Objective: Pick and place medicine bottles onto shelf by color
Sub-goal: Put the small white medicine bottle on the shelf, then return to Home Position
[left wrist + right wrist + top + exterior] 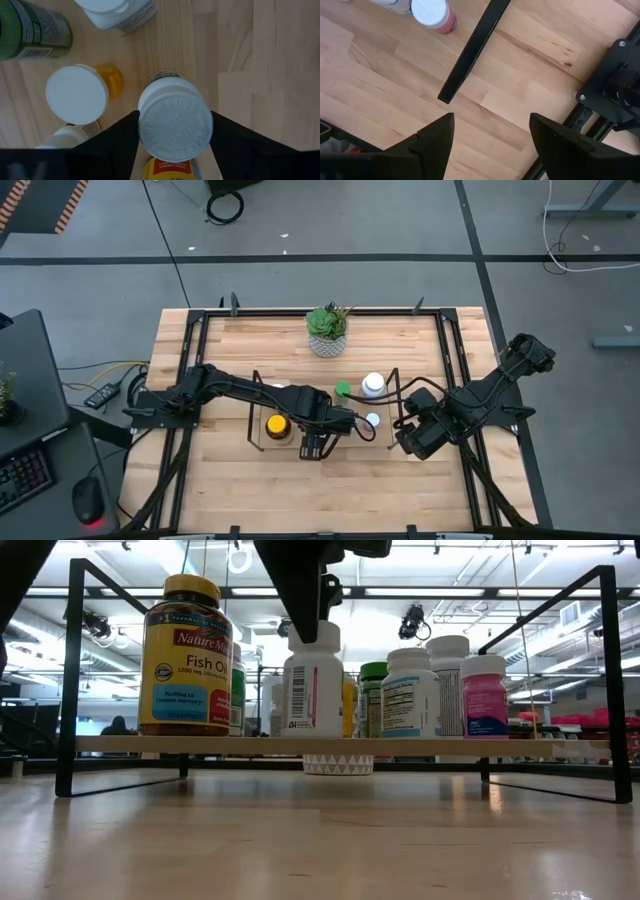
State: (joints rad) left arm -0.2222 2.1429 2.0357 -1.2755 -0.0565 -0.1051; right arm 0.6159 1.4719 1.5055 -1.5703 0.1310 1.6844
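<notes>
A white-capped bottle (175, 125) is gripped upright between the fingers of the left end effector (175, 131) on the shelf (330, 744), mid-table; the right end effector (491, 137) is held open beside the shelf's right end.

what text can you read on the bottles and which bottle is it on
"Nature Ma…" and "Fish O…", cut off at the edge: large amber bottle with yellow cap on the shelf.
Raised lettering on the round white cap between the left gripper's fingers: unreadable.
Labels on the white barcode bottle and pink-labelled bottle: too small.
</notes>
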